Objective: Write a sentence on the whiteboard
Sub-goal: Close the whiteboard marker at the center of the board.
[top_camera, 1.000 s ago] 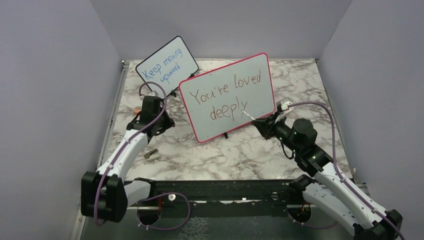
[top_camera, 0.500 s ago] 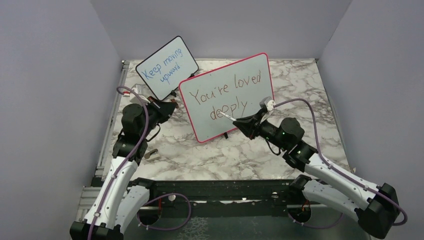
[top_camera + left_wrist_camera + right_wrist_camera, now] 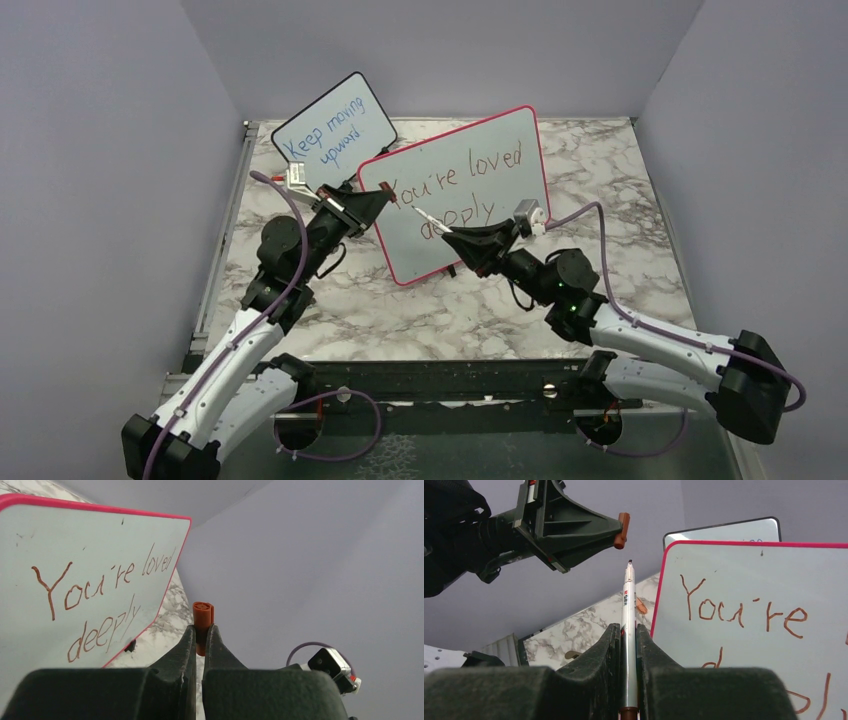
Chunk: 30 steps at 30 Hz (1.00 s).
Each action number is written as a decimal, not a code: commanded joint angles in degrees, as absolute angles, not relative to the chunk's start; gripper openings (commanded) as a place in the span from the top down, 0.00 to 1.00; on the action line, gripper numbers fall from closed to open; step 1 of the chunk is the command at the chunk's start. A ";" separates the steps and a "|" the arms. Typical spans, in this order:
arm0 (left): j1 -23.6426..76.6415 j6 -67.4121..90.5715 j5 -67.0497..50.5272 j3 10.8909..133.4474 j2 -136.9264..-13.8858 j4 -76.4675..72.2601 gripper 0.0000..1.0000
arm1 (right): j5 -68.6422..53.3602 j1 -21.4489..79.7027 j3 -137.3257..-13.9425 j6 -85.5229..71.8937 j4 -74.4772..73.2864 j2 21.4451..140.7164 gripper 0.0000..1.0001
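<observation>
Board: large white whiteboard (image 3: 515, 192) with a red-pink frame stood on the marble table (image 3: 450, 310).
Writing: brownish-red handwritten sentence (image 3: 480, 168) covered its face.
Left gripper (image 3: 201, 630): pinched a small orange-brown marker cap (image 3: 202, 614).
Right gripper (image 3: 628, 630): clamped a slim white marker (image 3: 628, 600), its tip short of the cap.

The left arm (image 3: 262, 320) stretches toward 1 o'clock, its left gripper (image 3: 385, 200) pinching an orange-red cap (image 3: 202, 614). The right arm (image 3: 640, 335) reaches toward 10 o'clock, its right gripper (image 3: 448, 232) clamped on a marker (image 3: 628, 610).

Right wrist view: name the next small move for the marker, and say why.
Probably ease the right gripper forward so the marker's bare tip meets the cap pinched in the left gripper. The sentence looks finished, and the cap hangs just beyond the tip, not touching.
</observation>
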<state>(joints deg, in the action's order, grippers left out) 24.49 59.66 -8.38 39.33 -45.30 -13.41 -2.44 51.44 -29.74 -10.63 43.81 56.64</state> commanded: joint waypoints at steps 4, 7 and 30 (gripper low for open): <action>29.96 68.05 3.37 36.41 -45.67 -20.90 1.00 | 3.83 54.13 -28.23 -7.97 57.08 60.75 0.99; 30.94 69.95 4.93 36.02 -45.88 -20.96 1.00 | 4.20 54.64 -27.96 -7.37 58.65 61.72 0.99; 32.26 74.77 4.61 36.14 -49.61 -22.14 1.00 | 2.11 55.15 -29.49 -5.70 58.58 64.84 1.00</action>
<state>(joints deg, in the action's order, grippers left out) 31.94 72.97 4.36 36.07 -49.52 -19.40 2.31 54.76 -28.38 -6.39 56.51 64.25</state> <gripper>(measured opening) 0.024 0.167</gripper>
